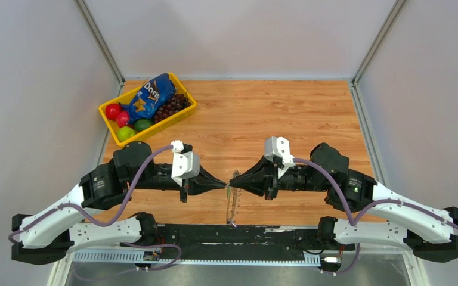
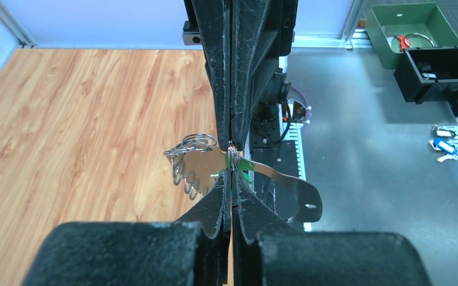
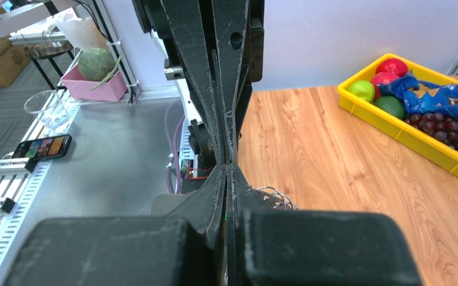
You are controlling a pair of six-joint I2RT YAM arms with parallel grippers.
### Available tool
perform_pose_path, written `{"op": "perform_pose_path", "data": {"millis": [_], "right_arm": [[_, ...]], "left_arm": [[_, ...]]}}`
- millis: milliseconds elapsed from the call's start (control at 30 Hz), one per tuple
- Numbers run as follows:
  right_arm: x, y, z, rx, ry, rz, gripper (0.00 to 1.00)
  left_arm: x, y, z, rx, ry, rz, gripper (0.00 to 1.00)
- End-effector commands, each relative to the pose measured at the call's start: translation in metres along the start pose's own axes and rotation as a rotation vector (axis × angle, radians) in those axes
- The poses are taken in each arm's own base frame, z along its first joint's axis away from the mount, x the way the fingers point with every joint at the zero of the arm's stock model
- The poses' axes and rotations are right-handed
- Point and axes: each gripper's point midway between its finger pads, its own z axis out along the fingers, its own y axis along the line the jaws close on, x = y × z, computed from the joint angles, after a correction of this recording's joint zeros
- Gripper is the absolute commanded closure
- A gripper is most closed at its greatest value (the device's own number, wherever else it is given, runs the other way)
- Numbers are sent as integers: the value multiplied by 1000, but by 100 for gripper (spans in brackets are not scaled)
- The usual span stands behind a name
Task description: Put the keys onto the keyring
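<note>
Left wrist view: your left gripper (image 2: 232, 182) and right gripper (image 2: 231, 143) meet tip to tip, both pinched tight on the keyring (image 2: 194, 170).
Silver fringe and green-tagged keys (image 2: 245, 167) show at the tips here; from above you get the green piece and the long ringed strip dangling; right wrist's own fingers (image 3: 310, 250) block most; yellow basket (image 1: 167, 121) back-left.
</note>
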Motion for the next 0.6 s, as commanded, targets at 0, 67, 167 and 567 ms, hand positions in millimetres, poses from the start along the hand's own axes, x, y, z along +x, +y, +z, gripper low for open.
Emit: {"op": "perform_pose_path", "data": {"millis": [0,67,167,567], "right_arm": [[-56,5,-8,5,-217,-34,100],[-57,5,-8,5,-230,-34,100],[-59,4,-8,18,-242,-33,100],[-64,4,-1,27,-315,-39,100]], "left_arm": [[-5,2,0,-17,-35,-6,100],[-8,4,-1,-33,-52,1,100],[-14,7,-5,-52,-85,13,100],[-25,-1,-6,-15,-144,-3,98]]}}
